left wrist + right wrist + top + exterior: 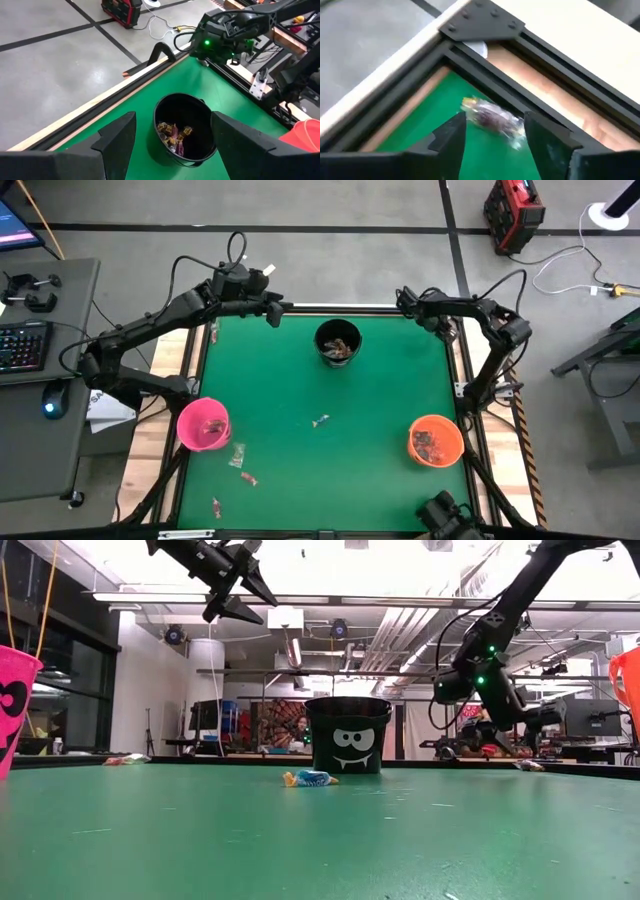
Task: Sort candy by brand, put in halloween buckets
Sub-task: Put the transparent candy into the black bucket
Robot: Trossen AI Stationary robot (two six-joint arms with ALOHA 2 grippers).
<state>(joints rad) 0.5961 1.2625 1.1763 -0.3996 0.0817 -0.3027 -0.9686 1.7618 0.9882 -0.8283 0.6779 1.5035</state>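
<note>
- Green table (330, 470) inside a dark frame, grey floor around it; desk with keyboard (22, 345) and mouse (50, 405) off the left side, red case (512, 210) on the floor beyond the far edge.
- Black bucket (338, 342) stands near the far edge, centre; toothy face shows in the low view (348, 735); several wrapped sweets lie in its bottom (175, 136).
- Pink bucket (203, 424) on the left side of the table, some candy inside.
- Orange bucket (435, 440) on the right side, candy inside.
- Loose candy on the mat: one bluish-silver piece (320, 421) mid-table, also seen in front of the black bucket in the low view (309, 778); a greenish piece (237, 455), a red piece (248, 478) and another small one (216, 506) in the near-left area beside the pink bucket.
- One more wrapped sweet (495, 120), clear crinkly wrapper with a dark centre, lies in the far-right corner of the mat against the frame.
- Left gripper (275, 310) is up in the air at the far edge, left of the black bucket; fingers (117, 137) spread wide, holding nothing.
- Right gripper (408, 302) is at the far-right corner, fingers (451, 132) parted on either side of that corner sweet; cannot tell whether they touch it.
</note>
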